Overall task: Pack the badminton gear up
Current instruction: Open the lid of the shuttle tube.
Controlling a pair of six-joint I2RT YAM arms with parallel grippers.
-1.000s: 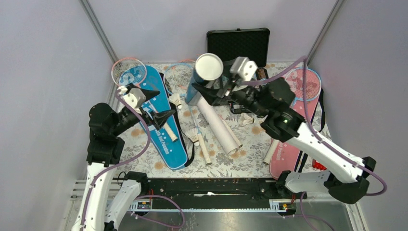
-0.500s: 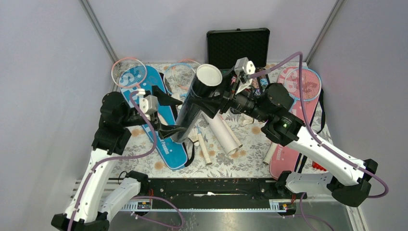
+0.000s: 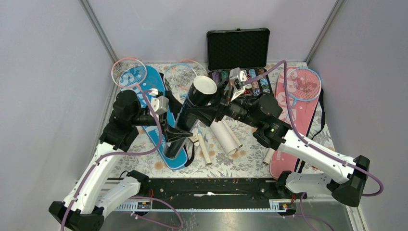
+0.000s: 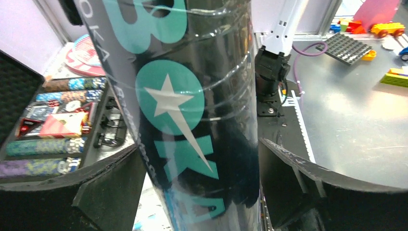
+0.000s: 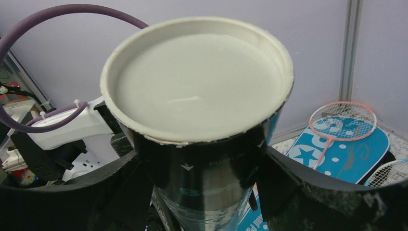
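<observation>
Tipped further over and lowered a little within the last second: dark tube, already slanting a moment back, now more so, with white cap high and far and foot low and near, hanging above the blue cover at centre-left. Met there by the left arm, swung in from the left edge.

Right gripper clamped on the upper part just under the cap, pads against both sides. Left gripper straddling the lower part, fingers flush to the wall or nearly so (cannot tell from the wrist view whether pressing yet).

Possible trouble, as a judgement:
- Slipping through the pads, given a glossy wrap, a round body and a long length hanging below one high grip.
- Twisting or buckling under two arms pulling along different lines.
- Dropping on a right-hand release ahead of a firm left bite, then landing on the shuttlecock and white tube lying just right of the foot, with feathers likely crushed.
- Denting from over-squeezing a wall that is probably thin.

Look of the tube: long, black and shiny, with a pale star on a teal disc and lettering down the side and a cream-white cap seated in the rim, slightly frayed at the edge.
</observation>
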